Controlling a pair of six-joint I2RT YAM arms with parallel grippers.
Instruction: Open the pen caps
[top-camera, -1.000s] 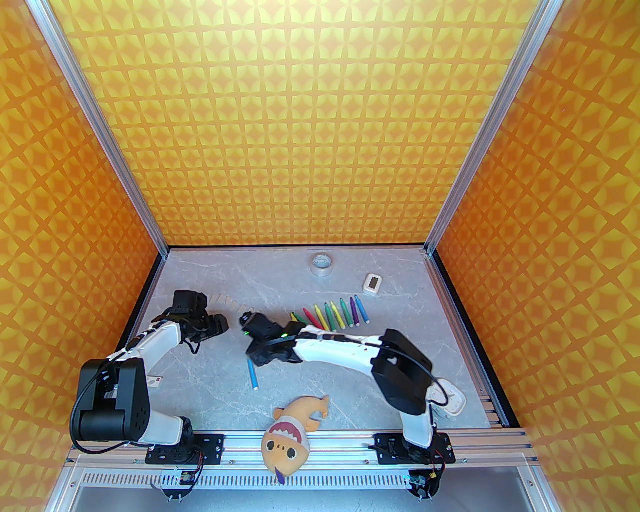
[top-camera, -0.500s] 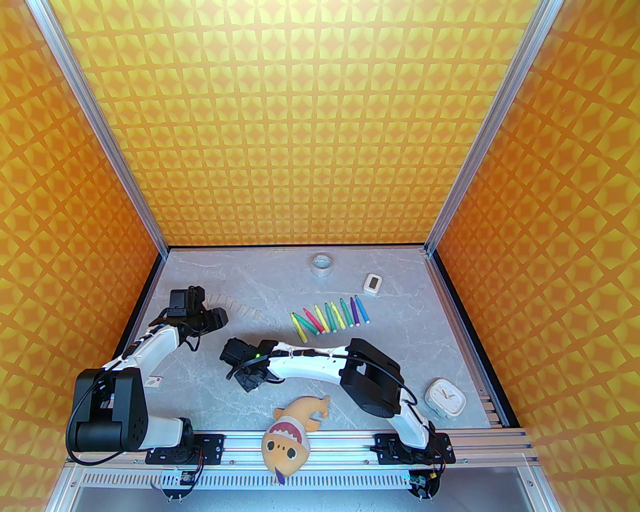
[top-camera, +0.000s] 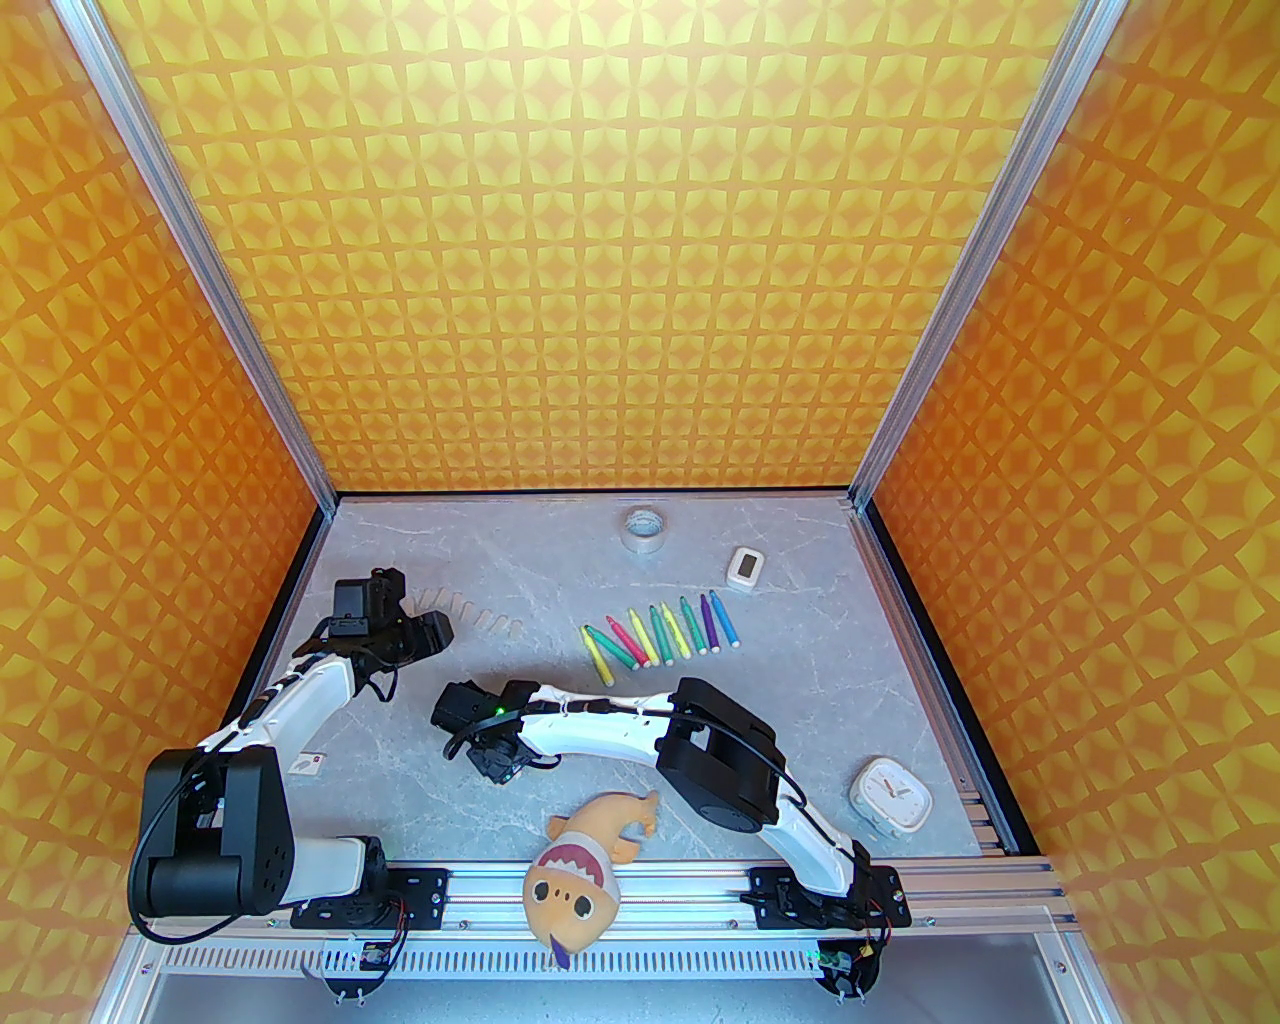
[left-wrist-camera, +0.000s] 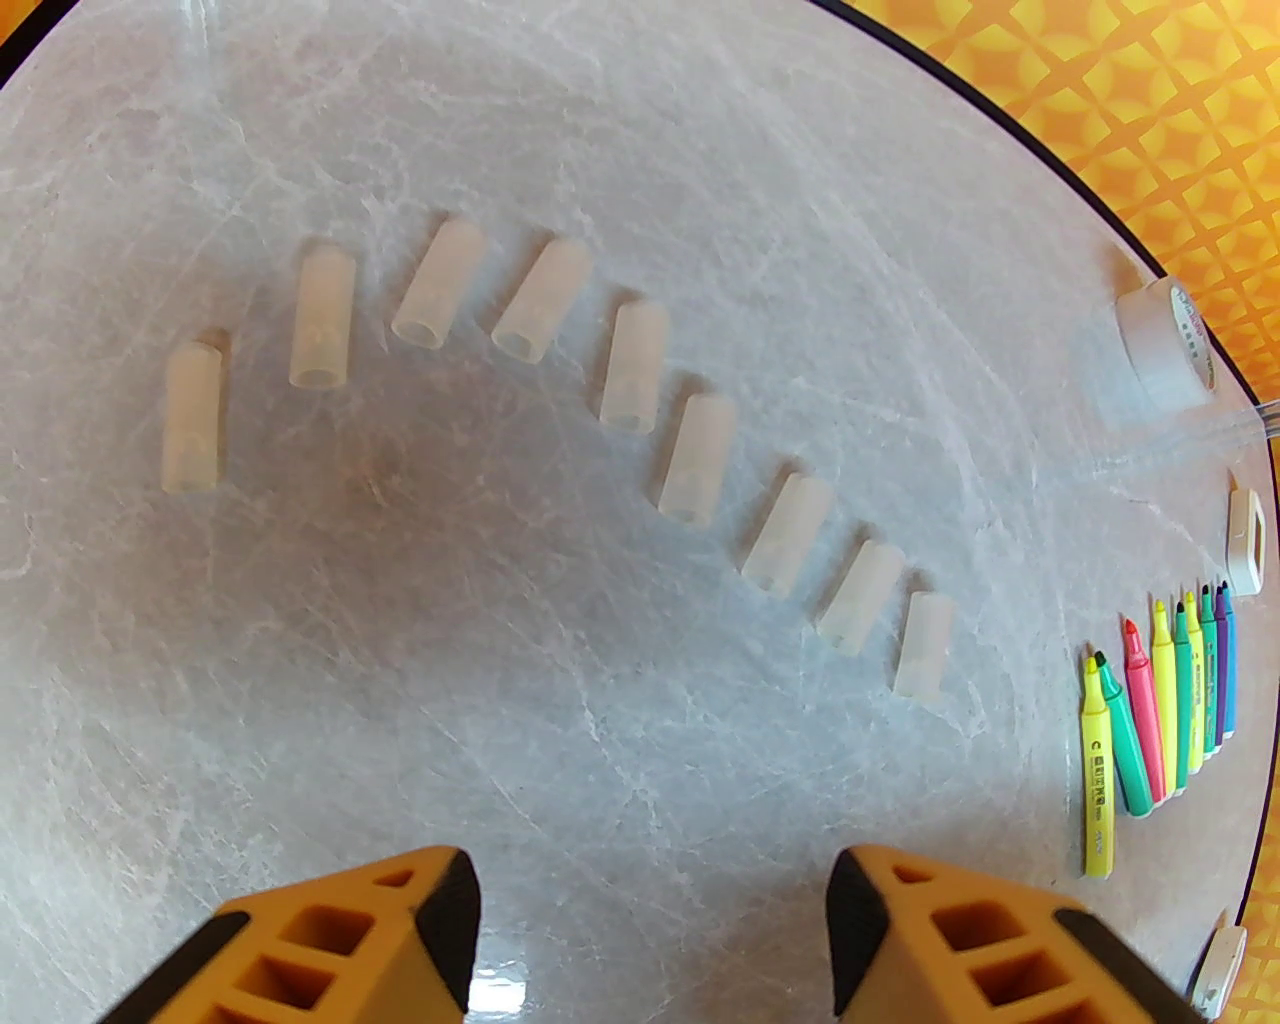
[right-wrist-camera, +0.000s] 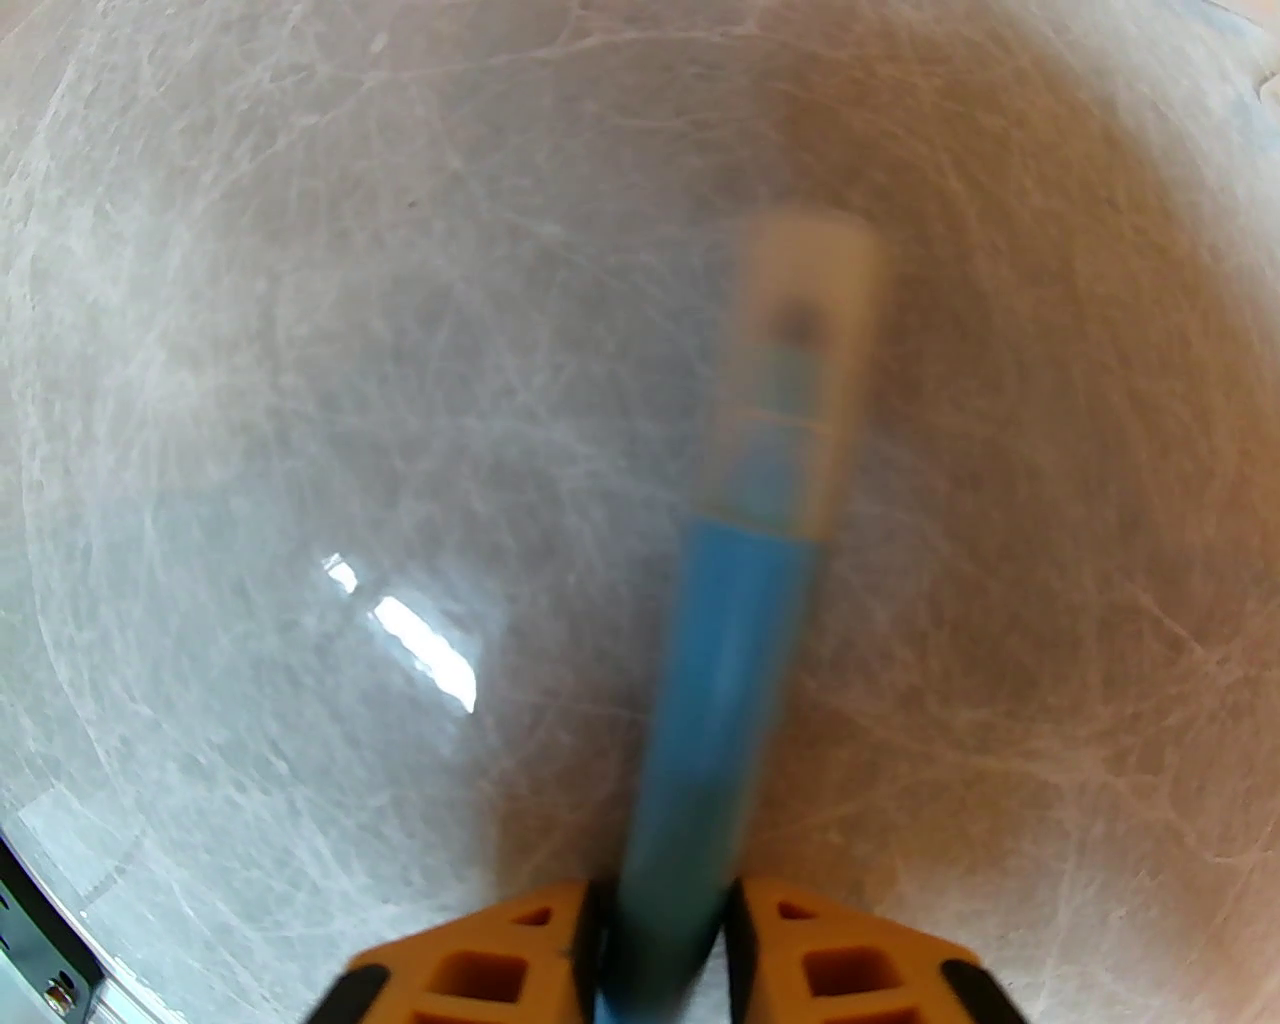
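Above the table (right-wrist-camera: 300, 400), right end effector (right-wrist-camera: 660, 930) grips blue marker (right-wrist-camera: 720, 680).

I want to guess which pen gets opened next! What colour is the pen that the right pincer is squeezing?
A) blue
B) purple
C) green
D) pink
A: in the right wrist view the right pincer is closed on the barrel of a blue pen, which has a whitish cap on its far end.
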